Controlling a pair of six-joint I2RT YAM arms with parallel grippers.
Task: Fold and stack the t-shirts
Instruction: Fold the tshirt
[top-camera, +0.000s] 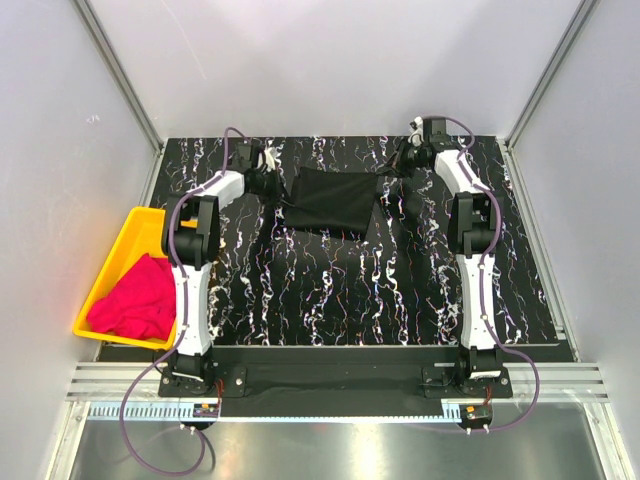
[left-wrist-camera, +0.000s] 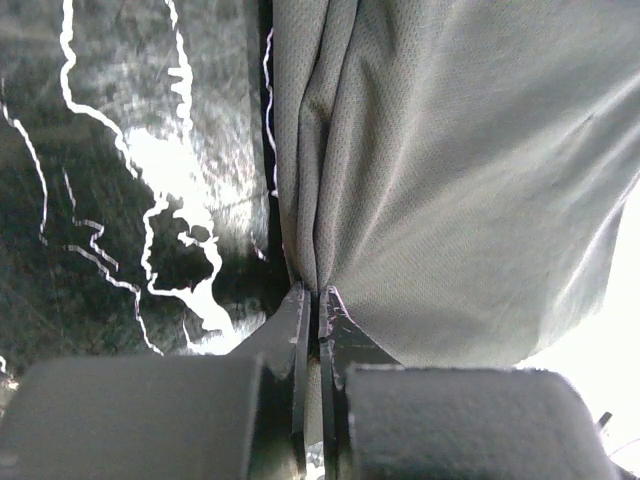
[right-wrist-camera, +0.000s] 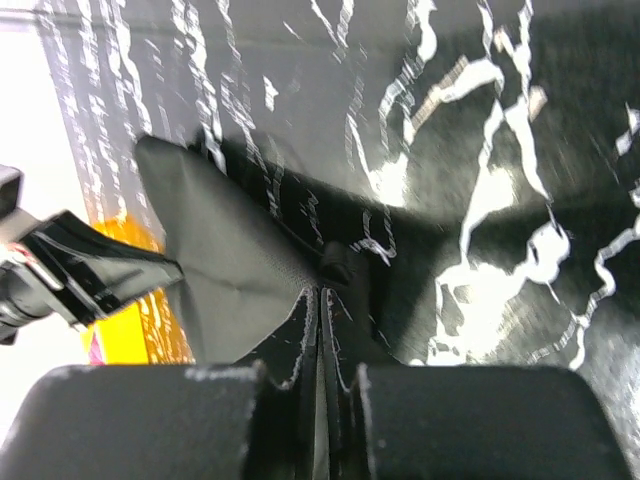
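A black t-shirt (top-camera: 330, 200) lies partly folded at the back middle of the table, stretched between both grippers. At the shirt's left edge, my left gripper (top-camera: 270, 182) is shut on it; in the left wrist view its jaws (left-wrist-camera: 318, 296) pinch a gathered fold of the cloth (left-wrist-camera: 450, 180). My right gripper (top-camera: 392, 172) is shut on the shirt's right edge; the right wrist view shows its jaws (right-wrist-camera: 322, 296) closed on the fabric (right-wrist-camera: 230, 270). A magenta-pink t-shirt (top-camera: 135, 298) sits crumpled in the yellow tray (top-camera: 135, 225) at the left.
The table top (top-camera: 340, 290) is black with white marbling. Grey walls and metal posts enclose it at the back and sides. The yellow tray overhangs the table's left edge beside the left arm (top-camera: 192, 270). The left arm's wrist (right-wrist-camera: 70, 270) shows in the right wrist view.
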